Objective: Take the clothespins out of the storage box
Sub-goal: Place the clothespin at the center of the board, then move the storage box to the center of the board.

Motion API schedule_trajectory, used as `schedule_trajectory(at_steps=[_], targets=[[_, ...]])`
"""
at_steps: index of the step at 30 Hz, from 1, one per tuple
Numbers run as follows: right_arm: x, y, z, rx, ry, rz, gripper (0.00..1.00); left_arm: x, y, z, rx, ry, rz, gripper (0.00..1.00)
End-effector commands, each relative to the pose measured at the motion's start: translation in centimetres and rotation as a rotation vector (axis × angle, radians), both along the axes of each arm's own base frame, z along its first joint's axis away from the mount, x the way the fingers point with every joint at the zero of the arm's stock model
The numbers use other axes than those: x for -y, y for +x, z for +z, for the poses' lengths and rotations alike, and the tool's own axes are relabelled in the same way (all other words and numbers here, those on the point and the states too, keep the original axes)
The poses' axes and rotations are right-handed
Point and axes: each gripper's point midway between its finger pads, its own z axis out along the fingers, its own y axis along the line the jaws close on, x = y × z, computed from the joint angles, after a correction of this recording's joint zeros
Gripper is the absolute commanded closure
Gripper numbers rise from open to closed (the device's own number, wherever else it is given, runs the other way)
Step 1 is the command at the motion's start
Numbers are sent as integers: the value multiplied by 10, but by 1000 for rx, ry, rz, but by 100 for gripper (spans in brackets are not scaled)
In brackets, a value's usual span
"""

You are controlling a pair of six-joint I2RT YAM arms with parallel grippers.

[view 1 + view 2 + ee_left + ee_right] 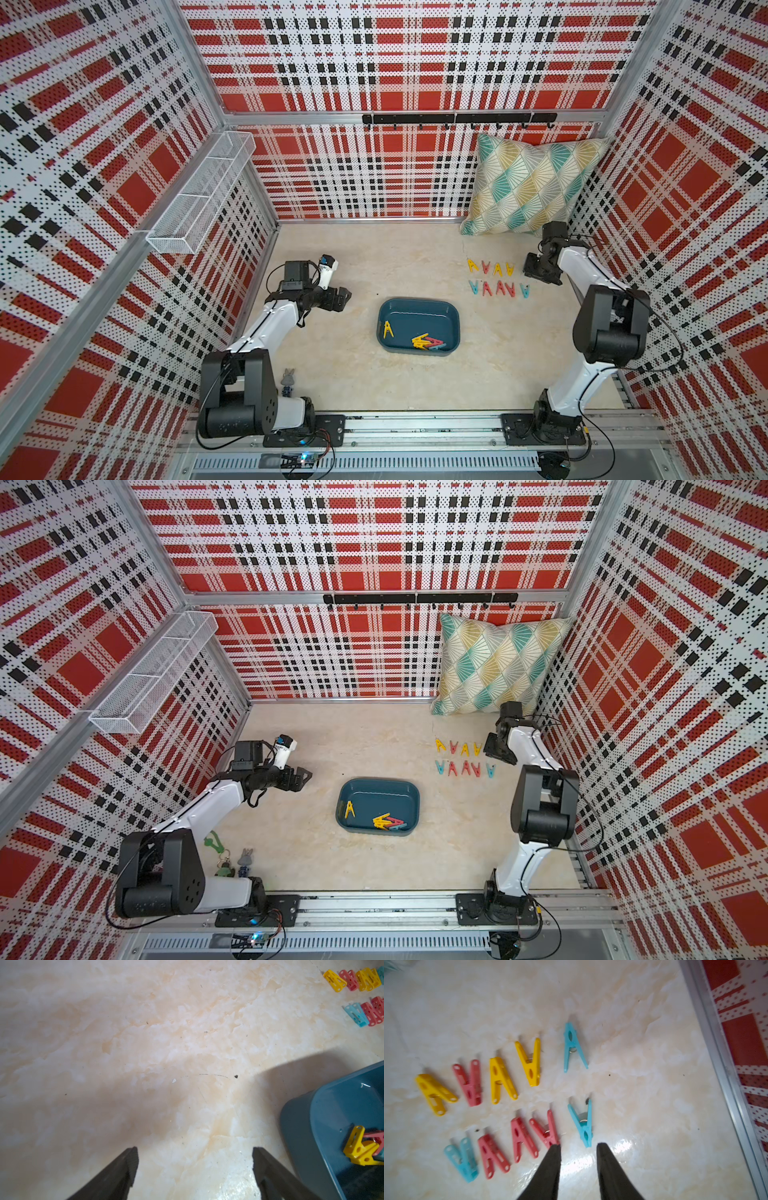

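The desk (374,257) is mostly bare, which I guess is the point: it leaves room to lay stuff out. The pillow (536,187) leans against the wall in the far right corner, out of the way and not part of this job as far as I can tell.

The right arm (611,324) reaches to the far right of the desk over the laid-out pegs (500,288). In the wrist view the right jaws stand partly apart with nothing between them, and a light blue peg (582,1124) lies flat just ahead of the tips. It reads like a drop-off spot to me.

The left arm (266,320) hangs to the left of the box (419,320) over bare desk, left jaws wide apart and empty. It's probably parked there so it doesn't crowd the other one.

The box sits mid-desk between both arms, so either could reach in. The pegs outside it make two tidy rows near the right arm, well apart from the box, some pointing one way and some the other.

Inside there's one yellow peg (388,329) alone at the left end, plus a tangled pile (428,343) of yellow, red and blue by the near edge. So it's past halfway, I'd guess.

As for writing, there's nothing I can read anywhere: no brand or label on the box, pegs or arms.
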Motion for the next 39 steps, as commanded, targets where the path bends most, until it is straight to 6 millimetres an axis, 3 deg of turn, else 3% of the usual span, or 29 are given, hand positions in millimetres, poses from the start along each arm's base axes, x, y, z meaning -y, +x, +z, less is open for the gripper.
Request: schedule_trajectory(at_steps=[1,4,9,13,17,22,26,28,34,39], targets=[[-55,-12,37,98,63,115,62,-11,5,12,54,21,47,8],[-109,-30,57,131,55,232,60,-11,10,12,55,43,52,8],[-210,-67,73,162,63,438,60,14,16,-3,20,174,-52,8],[-284,-96,58,153,168,558,59,55,16,-12,39,294,-167,8],[-343,-125,31,126,245,654,59,100,9,-25,10,241,-280,8],[-386,-145,-6,48,213,728,60,113,-1,-40,-46,174,-319,8],[-412,-151,-20,24,203,770,60,100,4,-30,-47,108,-282,8],[-422,-152,-25,12,214,781,60,83,10,-22,-53,62,-242,7],[-435,-152,-33,-22,243,786,59,56,15,-18,-51,19,-169,7],[-444,-152,-50,-74,253,775,58,57,12,-19,-47,9,-174,7]])
